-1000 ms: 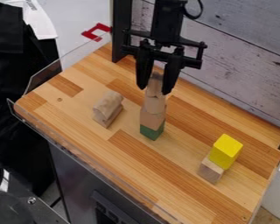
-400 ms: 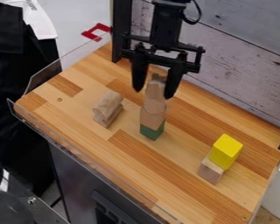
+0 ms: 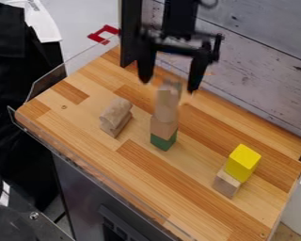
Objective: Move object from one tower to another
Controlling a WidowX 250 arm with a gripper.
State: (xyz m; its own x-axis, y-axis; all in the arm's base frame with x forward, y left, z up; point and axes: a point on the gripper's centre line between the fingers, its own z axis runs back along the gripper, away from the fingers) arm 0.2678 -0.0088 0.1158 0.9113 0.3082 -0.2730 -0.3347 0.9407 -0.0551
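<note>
The fingers (image 3: 197, 70) are spread wide and hold nothing, one to each side of the top piece (image 3: 169, 88) of the tall tower (image 3: 164, 124), mid-surface (image 3: 146, 164) towards the back edge; that piece, likely the one to be moved, sits on the stack; whether this is set-up for a grasp or a release just made, I cannot tell; a grasp calls for a straight descent, a release for a straight rise; the yellow block's stack (image 3: 243, 162) stands near the right corner.

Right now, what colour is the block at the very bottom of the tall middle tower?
Dark green, seen best in the camera view.
</note>
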